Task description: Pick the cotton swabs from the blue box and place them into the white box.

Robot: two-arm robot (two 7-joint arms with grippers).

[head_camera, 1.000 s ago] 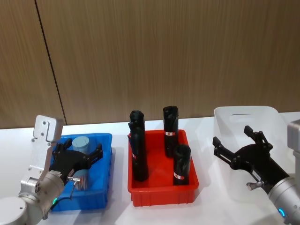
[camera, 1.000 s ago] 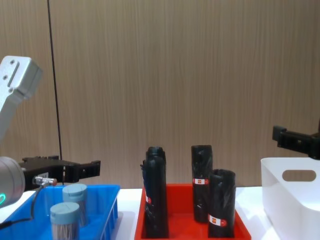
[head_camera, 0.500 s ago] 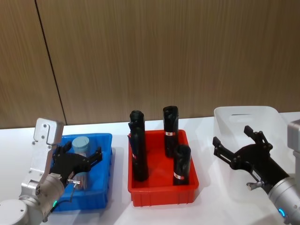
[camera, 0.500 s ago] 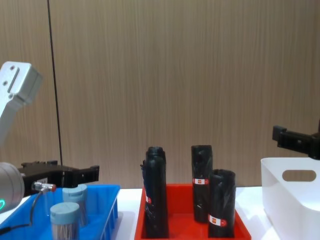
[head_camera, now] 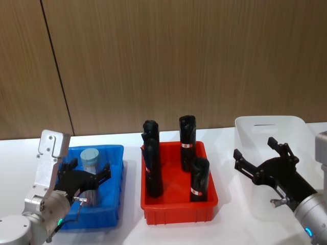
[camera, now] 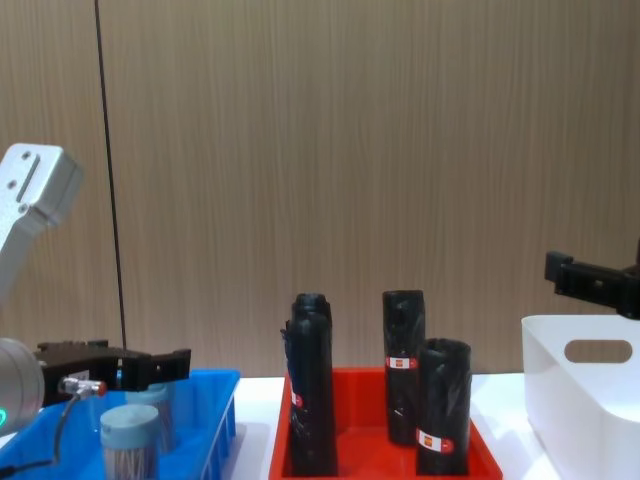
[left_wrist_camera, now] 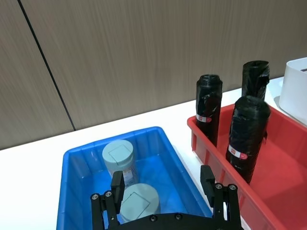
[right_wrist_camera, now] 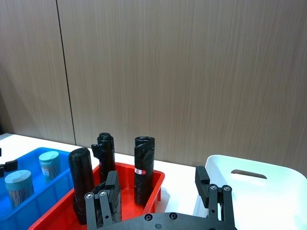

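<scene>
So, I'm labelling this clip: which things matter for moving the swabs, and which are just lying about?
Job: cotton swabs, two tubs in the blue box; white box; left gripper, open over the blue box; right gripper, open near the white box.
Lying about: red tray; black rolls standing in it.

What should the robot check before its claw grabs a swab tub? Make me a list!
1. Left claw open: ok, its fingers are spread over the blue box.
2. Near tub and far tub upright with lids on: ok.
3. Near tub centred between the fingers: not ok, in the left wrist view it sits close to one finger.
4. Left claw low enough to grip the tub's side: cannot tell.
5. White box open on top: ok.
6. Right claw open, waiting by the white box: ok.
</scene>
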